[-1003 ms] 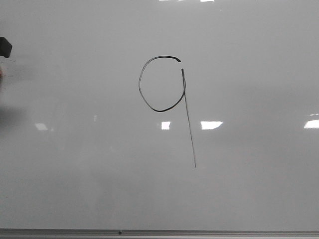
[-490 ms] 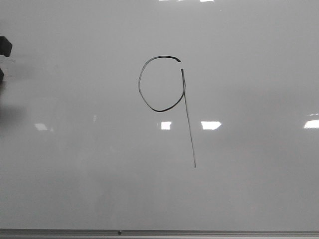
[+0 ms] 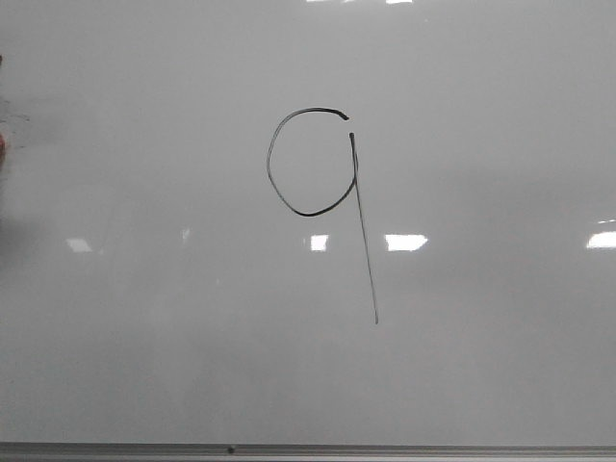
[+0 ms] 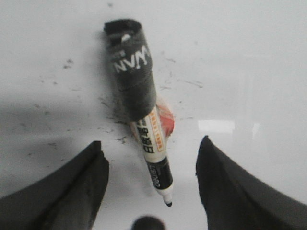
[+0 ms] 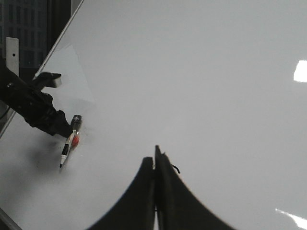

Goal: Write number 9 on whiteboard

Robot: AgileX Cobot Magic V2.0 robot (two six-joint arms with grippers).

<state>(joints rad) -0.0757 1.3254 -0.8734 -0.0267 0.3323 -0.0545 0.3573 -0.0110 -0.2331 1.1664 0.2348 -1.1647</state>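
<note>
Across the whole front view spreads the whiteboard (image 3: 481, 366), with the number 9 (image 3: 318, 183) drawn near its centre. At the far left edge lies a marker (image 4: 144, 129), uncapped, between the spread-apart left gripper (image 4: 151, 163) fingers, untouched. Right gripper (image 5: 155, 165) fingers are pressed together, empty.

A marker pen (image 4: 139, 105) is lying in the gap between the spread fingers of the left gripper (image 4: 152, 143), touching neither, its black tip pointing back toward the wrist. Dark tape with white lettering is wrapping its far end, and a white printed label is showing nearer the tip. A red patch (image 4: 165, 117) is peeking out just beside the barrel. Small dark flecks (image 4: 67, 63) are scattering around the taped end, and a pale light reflection (image 4: 216, 126) is glowing near one finger.
</note>
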